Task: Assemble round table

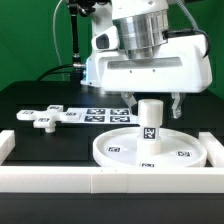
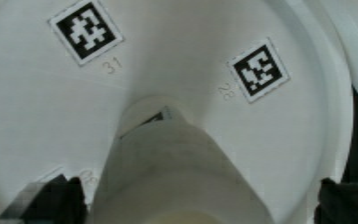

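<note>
Nearest edge: a long white square-section barrier bar [image 1: 110, 186] runs across the front. More bars close off both sides, so the work area is fenced on three sides.

Just behind the front bar sits the round disc [image 1: 104, 152], flat on the black table [image 1: 50, 140]. It is white, smooth plastic with a raised rim. Its front rim is close to the front bar, and there is little room on the exterior view's right. Open black table lies on the exterior view's left.

Small square black-and-white tags are spaced across the disc face. In the wrist view the disc [image 2: 176, 60] fills the frame, and a small number that looks like "31" is printed under one tag [image 2: 87, 28]. Another small number is printed beside a second tag.

The post [image 1: 150, 125] stands upright at the disc's centre. It is a short white cylinder with a tag on its side. In the wrist view the post [image 2: 176, 165] rises between the dark fingertips [image 2: 51, 195].

The gripper [image 1: 151, 108] hangs straight over the post. Its jaws are spread wide, one on each side of the post top with a gap on both sides, and they grip nothing.

Farther back lies the marker board [image 1: 105, 114], flat and thin, with two rows of tags.

The foot piece [image 1: 42, 118] lies flat toward the exterior view's left, elongated and lobed, well apart from the disc. A green backdrop [image 1: 30, 40] is behind everything.
</note>
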Robot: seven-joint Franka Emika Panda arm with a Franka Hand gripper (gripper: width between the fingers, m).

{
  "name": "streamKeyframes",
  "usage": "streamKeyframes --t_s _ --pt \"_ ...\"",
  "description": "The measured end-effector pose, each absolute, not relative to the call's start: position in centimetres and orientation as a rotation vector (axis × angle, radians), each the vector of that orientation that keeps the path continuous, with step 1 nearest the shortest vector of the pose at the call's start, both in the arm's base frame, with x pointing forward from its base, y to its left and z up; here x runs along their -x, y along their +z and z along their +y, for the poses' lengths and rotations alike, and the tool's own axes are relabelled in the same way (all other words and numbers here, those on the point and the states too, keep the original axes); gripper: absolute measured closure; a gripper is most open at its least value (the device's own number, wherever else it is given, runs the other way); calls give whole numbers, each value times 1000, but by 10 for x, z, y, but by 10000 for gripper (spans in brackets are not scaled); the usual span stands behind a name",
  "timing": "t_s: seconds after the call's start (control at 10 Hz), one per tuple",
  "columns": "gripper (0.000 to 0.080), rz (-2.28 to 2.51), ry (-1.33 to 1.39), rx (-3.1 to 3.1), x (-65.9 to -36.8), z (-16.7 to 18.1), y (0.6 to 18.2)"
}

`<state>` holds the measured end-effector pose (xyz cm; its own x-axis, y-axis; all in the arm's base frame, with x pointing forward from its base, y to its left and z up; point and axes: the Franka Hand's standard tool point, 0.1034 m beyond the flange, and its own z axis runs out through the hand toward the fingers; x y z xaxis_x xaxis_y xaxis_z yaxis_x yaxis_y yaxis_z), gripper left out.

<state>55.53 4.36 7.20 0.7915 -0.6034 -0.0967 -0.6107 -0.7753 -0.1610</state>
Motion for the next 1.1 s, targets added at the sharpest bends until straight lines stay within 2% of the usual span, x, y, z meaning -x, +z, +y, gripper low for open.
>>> streamKeyframes --t_s 0.5,0.9,1.1 --pt "151 403 6 2934 -555 41 72" --pt "151 -334 -64 3009 -562 40 75" --pt "151 -513 -83 2990 -562 38 75"
